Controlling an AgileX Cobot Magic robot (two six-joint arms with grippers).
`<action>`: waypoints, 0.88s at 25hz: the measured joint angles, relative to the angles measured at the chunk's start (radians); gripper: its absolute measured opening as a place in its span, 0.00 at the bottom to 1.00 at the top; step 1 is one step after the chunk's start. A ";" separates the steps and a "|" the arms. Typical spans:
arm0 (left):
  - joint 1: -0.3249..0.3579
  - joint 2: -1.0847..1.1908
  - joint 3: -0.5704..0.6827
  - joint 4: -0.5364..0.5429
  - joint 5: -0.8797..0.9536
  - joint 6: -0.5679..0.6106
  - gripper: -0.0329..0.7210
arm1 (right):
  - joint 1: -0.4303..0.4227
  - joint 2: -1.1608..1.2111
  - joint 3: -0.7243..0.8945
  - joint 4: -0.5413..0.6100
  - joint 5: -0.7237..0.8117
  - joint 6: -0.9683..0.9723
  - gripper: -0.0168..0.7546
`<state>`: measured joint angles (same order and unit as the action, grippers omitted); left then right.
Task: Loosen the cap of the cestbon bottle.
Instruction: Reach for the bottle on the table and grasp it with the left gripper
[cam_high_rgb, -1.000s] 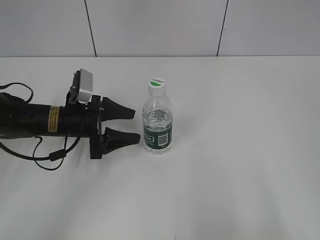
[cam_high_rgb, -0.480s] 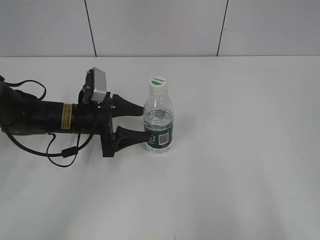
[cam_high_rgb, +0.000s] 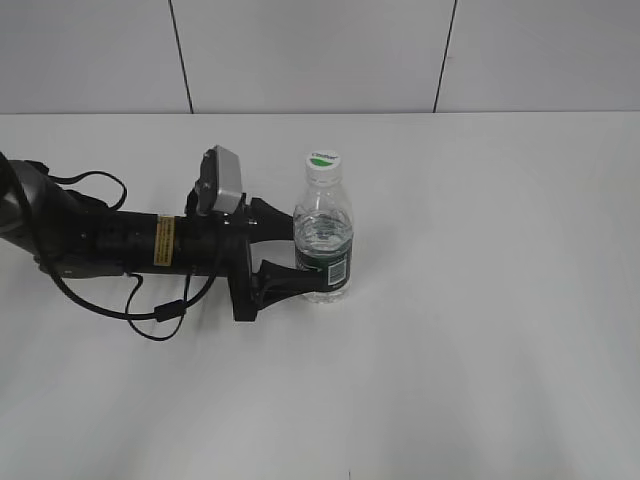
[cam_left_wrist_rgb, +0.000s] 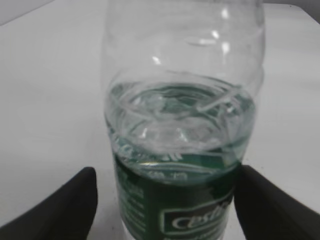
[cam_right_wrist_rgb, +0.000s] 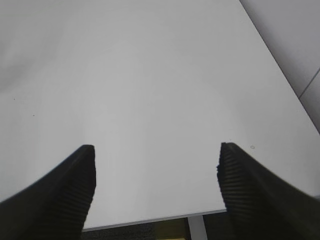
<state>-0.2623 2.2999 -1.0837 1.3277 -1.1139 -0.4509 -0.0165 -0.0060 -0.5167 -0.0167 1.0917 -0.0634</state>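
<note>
The cestbon bottle (cam_high_rgb: 323, 245) stands upright on the white table, clear with water inside and a dark green label band. Its white cap (cam_high_rgb: 322, 161) with a green mark is on top. My left gripper (cam_high_rgb: 300, 256) lies low along the table from the left, with its fingers open on either side of the bottle's label. In the left wrist view the bottle (cam_left_wrist_rgb: 180, 150) fills the space between the fingers of the left gripper (cam_left_wrist_rgb: 167, 175); a gap shows at the left finger, and the cap is out of frame. My right gripper (cam_right_wrist_rgb: 157, 149) is open and empty over bare table.
The white table (cam_high_rgb: 480, 300) runs back to a panelled grey wall (cam_high_rgb: 320, 50). The left arm's cable (cam_high_rgb: 150, 325) lies looped on the table. The right wrist view shows the table's edge (cam_right_wrist_rgb: 150, 220) just below the fingers.
My left gripper has moved right until its open fingers straddle the bottle. The bottle has shifted slightly to the right.
</note>
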 joint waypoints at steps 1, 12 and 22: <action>-0.008 0.000 -0.002 -0.018 0.001 0.000 0.72 | 0.000 0.000 0.000 0.000 0.000 0.000 0.77; -0.068 0.000 -0.005 -0.094 0.058 0.000 0.71 | 0.000 0.000 0.000 0.000 0.000 0.000 0.77; -0.068 0.000 -0.005 -0.097 0.060 0.000 0.60 | 0.000 0.000 0.000 0.008 -0.002 0.000 0.77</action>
<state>-0.3305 2.2999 -1.0886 1.2309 -1.0536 -0.4509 -0.0165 -0.0060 -0.5167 -0.0084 1.0901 -0.0634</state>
